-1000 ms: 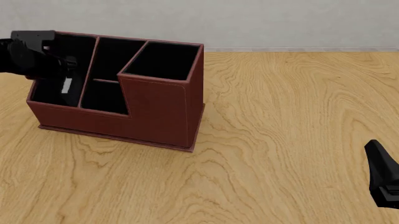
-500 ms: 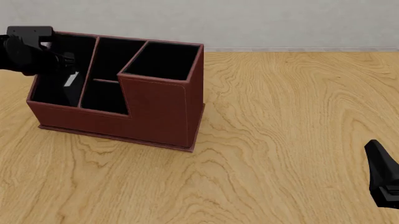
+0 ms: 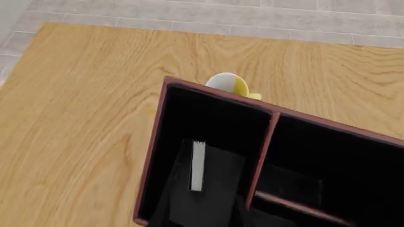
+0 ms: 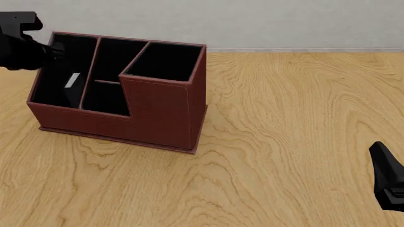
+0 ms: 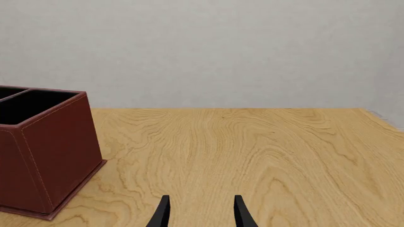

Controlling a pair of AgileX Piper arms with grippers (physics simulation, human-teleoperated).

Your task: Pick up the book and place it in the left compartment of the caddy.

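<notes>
**A:** What does the front view show?

**B:** The caddy (image 4: 120, 90) stands on the wooden table (image 4: 284, 142). The book (image 4: 71, 81) leans inside the left compartment (image 4: 60, 75), its pale page edge showing. The left gripper (image 4: 38, 49) hovers at the caddy's far left corner, holding nothing (whether its fingers are parted, I cannot tell). The right gripper (image 4: 390, 182) sits low at the near right, well apart.

**A:** And the left wrist view?

**B:** It looks down into the caddy (image 3: 158, 156); the book (image 3: 208, 182) rests in that slot. A yellow and white cup (image 3: 228, 84) peeks from behind the caddy.

**A:** The right wrist view?

**B:** The right gripper (image 5: 200, 215) has its fingers spread, empty, with the caddy (image 5: 50, 165) off to one side.
</notes>
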